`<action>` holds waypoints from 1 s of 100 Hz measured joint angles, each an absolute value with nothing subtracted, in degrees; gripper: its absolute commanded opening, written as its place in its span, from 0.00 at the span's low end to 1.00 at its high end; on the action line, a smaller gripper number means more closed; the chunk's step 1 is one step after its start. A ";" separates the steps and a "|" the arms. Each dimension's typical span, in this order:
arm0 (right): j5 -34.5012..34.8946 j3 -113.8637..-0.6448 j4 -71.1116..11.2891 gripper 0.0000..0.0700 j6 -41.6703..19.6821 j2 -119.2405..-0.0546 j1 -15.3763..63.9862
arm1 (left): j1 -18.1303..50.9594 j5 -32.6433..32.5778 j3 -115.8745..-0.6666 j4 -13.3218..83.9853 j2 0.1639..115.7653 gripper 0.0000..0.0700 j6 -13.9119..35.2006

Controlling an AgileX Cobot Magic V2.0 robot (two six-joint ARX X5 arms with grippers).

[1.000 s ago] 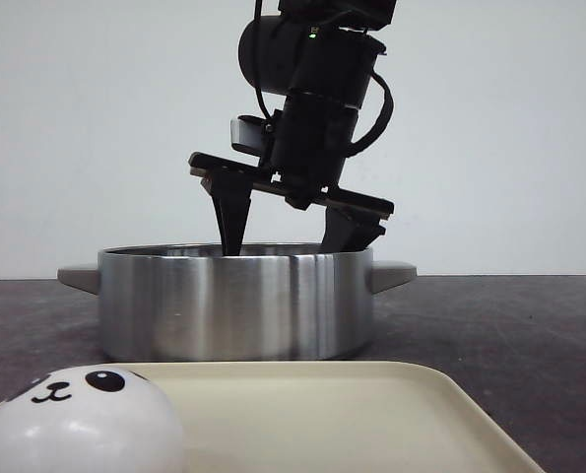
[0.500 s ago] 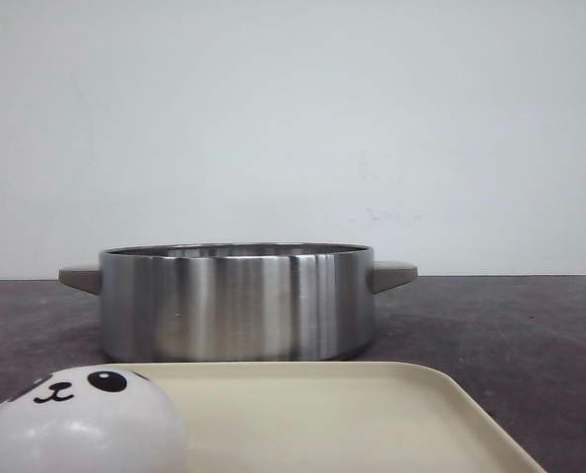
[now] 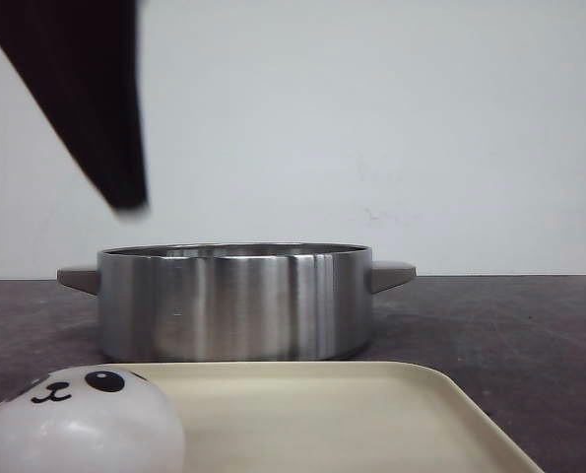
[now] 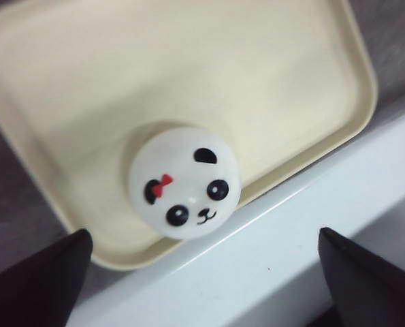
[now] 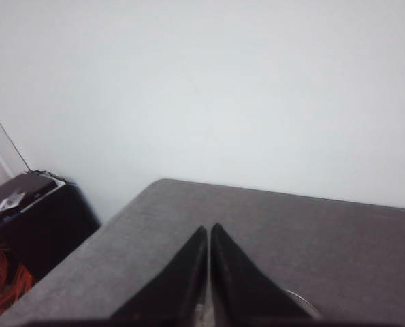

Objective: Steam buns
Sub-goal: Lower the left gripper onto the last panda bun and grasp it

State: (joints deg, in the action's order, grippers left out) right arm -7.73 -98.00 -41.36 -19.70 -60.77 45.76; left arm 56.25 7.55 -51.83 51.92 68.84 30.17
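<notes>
A: What sits nearest you?

B: One panda bun (image 3: pixel 81 419) at the near left corner of the cream tray (image 3: pixel 371 414), resting on the tray floor. From the left wrist you see it (image 4: pixel 184 182) from above, with a red bow by one ear, close to the tray's rim (image 4: pixel 355 61).

A: And your left tool?

B: The left tool (image 4: pixel 202 272) hangs above that bun with its fingers (image 4: pixel 42 269) spread wide, nothing between them. In the front view only a dark blurred finger (image 3: pixel 100 108) shows at upper left.

A: Farther back?

B: The steel pot (image 3: pixel 235 301) stands on the dark surface (image 3: pixel 509 325) just behind the tray. You cannot see inside it.

A: The right tool?

B: The right tool (image 5: pixel 209 272) has its fingertips pressed together, holding nothing, aimed over the grey surface (image 5: pixel 338 238) toward the wall.
</notes>
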 measured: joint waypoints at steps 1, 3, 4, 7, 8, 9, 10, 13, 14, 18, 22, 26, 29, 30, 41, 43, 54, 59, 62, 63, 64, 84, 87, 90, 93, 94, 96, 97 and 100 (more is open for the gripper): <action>-7.77 -98.00 -41.50 0.00 -19.70 -60.77 45.76 | 56.38 7.55 -51.83 51.62 69.36 0.97 30.17; -7.79 -98.00 -41.74 0.00 -19.68 -60.77 45.76 | 56.62 7.53 -51.83 51.00 70.35 0.97 30.20; -7.79 -98.00 -41.85 0.00 -19.66 -60.80 45.76 | 56.73 7.53 -51.83 50.72 70.83 0.97 30.22; -7.79 -98.00 -42.22 0.00 -19.62 -60.90 45.76 | 57.04 7.51 -51.83 49.89 72.23 0.97 30.30; -7.79 -98.00 -42.30 0.00 -19.62 -60.97 45.76 | 57.14 7.51 -51.83 49.69 72.64 0.97 30.44; -7.79 -97.97 -42.46 0.00 -19.57 -61.01 45.76 | 57.21 7.51 -51.83 49.45 73.06 0.97 30.55; -7.79 -97.97 -42.59 0.00 -19.55 -61.10 45.76 | 57.28 7.53 -51.83 49.23 73.49 0.97 30.70; -7.77 -97.97 -42.98 0.00 -19.51 -61.30 45.76 | 57.47 7.53 -51.83 48.64 74.72 0.97 31.14; -7.77 -97.93 -43.07 0.00 -19.49 -61.36 45.76 | 57.54 7.51 -51.83 48.47 75.11 0.97 31.27; -7.75 -97.82 -43.29 0.00 -19.46 -61.60 45.76 | 57.69 7.53 -51.83 47.92 76.69 0.97 31.88; -7.75 -97.78 -43.51 0.00 -19.44 -61.78 45.76 | 57.87 7.53 -51.83 47.75 78.22 0.97 32.47; -7.75 -97.76 -43.68 0.00 -19.44 -61.84 45.76 | 57.93 7.60 -51.83 47.83 79.59 0.97 32.73; -7.75 -97.76 -43.77 0.00 -19.40 -61.84 45.76 | 57.95 7.57 -51.83 47.90 80.53 0.97 32.82; -7.75 -97.76 -43.81 0.00 -19.40 -61.84 45.76 | 57.95 7.57 -51.83 47.90 80.82 0.97 32.82; -7.75 -97.76 -44.36 0.00 -19.33 -61.76 45.76 | 57.93 7.55 -51.83 47.59 83.02 0.96 33.01; -7.75 -97.76 -44.42 0.00 -19.33 -61.76 45.76 | 57.93 7.55 -51.83 47.33 83.37 0.96 33.01; -7.77 -97.76 -44.95 0.00 -19.31 -61.76 45.76 | 57.93 7.55 -51.83 45.63 84.84 0.86 33.01; -7.75 -97.76 -45.45 0.00 -19.29 -61.76 45.76 | 57.93 7.55 -51.83 45.23 85.52 0.74 33.01; -7.75 -97.76 -45.80 0.00 -19.29 -61.76 45.76 | 57.93 7.53 -51.83 45.21 85.89 0.67 33.01; -7.75 -97.76 -45.95 0.00 -19.29 -61.76 45.76 | 57.93 7.53 -51.83 45.23 85.97 0.65 33.01; -7.75 -97.76 -46.09 0.00 -19.29 -61.76 45.76 | 57.93 7.53 -51.83 45.23 86.04 0.63 33.01; -7.77 -97.76 -47.77 0.00 -18.55 -61.76 45.76 | 57.93 7.55 -51.83 45.36 86.35 0.01 32.32; -7.77 -97.76 -47.92 0.00 -18.37 -61.76 45.76 | 57.93 7.55 -51.86 45.34 86.35 0.00 32.08; -7.77 -97.76 -48.05 0.00 -18.24 -61.76 45.76 | 57.93 7.57 -51.86 45.30 86.35 0.00 31.64; -7.77 -97.76 -48.23 0.00 -18.20 -61.76 45.76 | 57.93 7.60 -51.86 45.25 86.35 0.00 30.98; -7.75 -97.76 -48.29 0.00 -18.17 -61.76 45.76 | 57.93 7.60 -51.86 45.25 86.35 0.00 30.85; -7.77 -97.76 -48.40 0.00 -18.15 -61.76 45.76 | 57.93 7.60 -51.86 45.25 86.35 0.00 30.57; -7.77 -97.76 -48.45 0.00 -18.13 -61.76 45.76 | 57.93 7.60 -51.88 45.28 86.35 0.00 30.46; -7.77 -97.76 -48.60 0.00 -18.04 -61.76 45.76 | 57.93 7.60 -51.99 45.43 86.35 0.00 29.93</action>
